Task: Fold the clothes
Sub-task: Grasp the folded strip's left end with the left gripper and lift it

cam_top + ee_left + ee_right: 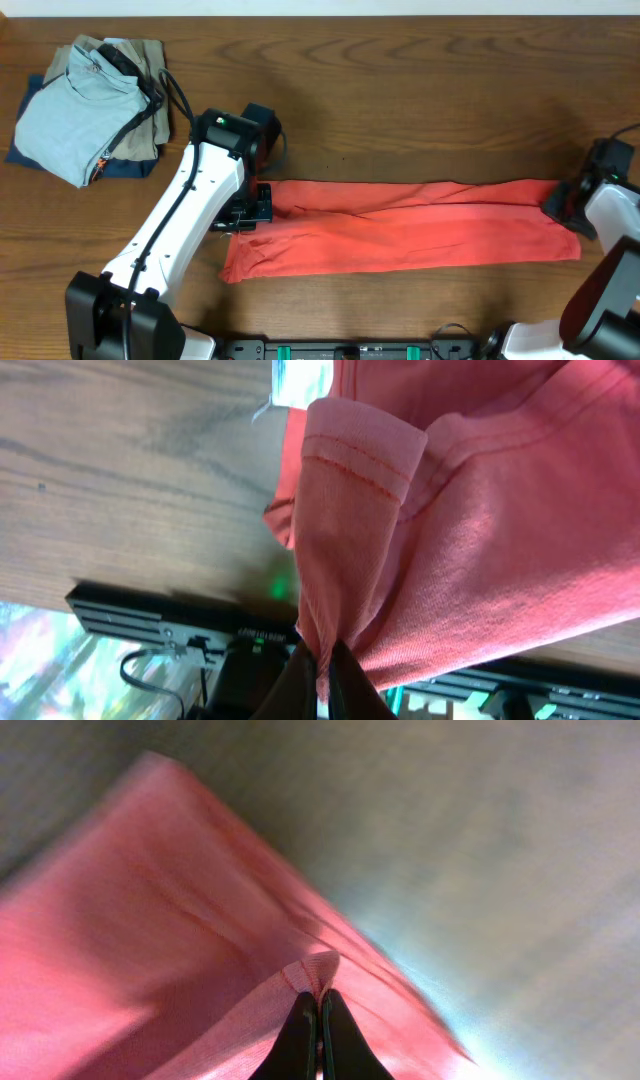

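Though hidden overhead, left fingers (355, 695), right fingers (298, 1040) pinch T-shirt (420, 230) in wrist views.

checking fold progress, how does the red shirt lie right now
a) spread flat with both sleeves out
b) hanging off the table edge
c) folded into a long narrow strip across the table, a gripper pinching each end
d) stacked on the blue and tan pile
C: the overhead view shows the red shirt as a long narrow strip, and the wrist views show the left gripper and the right gripper each shut on an end.
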{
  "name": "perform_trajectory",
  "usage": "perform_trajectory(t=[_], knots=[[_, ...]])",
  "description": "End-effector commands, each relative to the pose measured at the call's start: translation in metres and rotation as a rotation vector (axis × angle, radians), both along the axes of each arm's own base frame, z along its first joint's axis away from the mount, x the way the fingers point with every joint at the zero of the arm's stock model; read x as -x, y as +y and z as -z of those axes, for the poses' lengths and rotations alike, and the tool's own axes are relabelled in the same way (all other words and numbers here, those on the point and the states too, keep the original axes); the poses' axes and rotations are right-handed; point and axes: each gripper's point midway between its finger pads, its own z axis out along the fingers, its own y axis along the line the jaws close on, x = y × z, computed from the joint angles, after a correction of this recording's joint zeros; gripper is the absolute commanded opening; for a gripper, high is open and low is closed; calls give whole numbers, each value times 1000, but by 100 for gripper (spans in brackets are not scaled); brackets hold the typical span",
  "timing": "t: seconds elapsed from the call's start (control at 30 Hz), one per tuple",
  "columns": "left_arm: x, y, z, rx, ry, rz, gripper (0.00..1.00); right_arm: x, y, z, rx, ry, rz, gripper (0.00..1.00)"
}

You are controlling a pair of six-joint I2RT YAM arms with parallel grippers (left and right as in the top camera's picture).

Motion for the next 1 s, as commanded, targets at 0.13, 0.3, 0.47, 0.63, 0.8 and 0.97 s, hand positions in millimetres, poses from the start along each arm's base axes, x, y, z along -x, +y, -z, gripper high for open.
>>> perform_trajectory(t=[0.13, 0.3, 0.47, 0.63, 0.8, 0.97], knots=[[14, 6, -5, -21, 41, 0, 6, 19, -23, -35, 129, 29, 18, 1], [16, 7, -6, -24, 50, -1, 6, 26, -19, -31, 111, 61, 17, 17], [15, 7, -6, -22, 46, -1, 6, 26, -18, -31, 102, 57, 18, 30], [12, 2, -4, 2, 35, -10, 6, 2, 9, -23, -61, -64, -40, 34], [10, -8, -3, 54, 29, -20, 6, -7, 33, -20, -195, -119, -80, 36], [8, -11, 0, 66, 22, -21, 6, 6, 32, -13, -180, -66, -66, 36]])
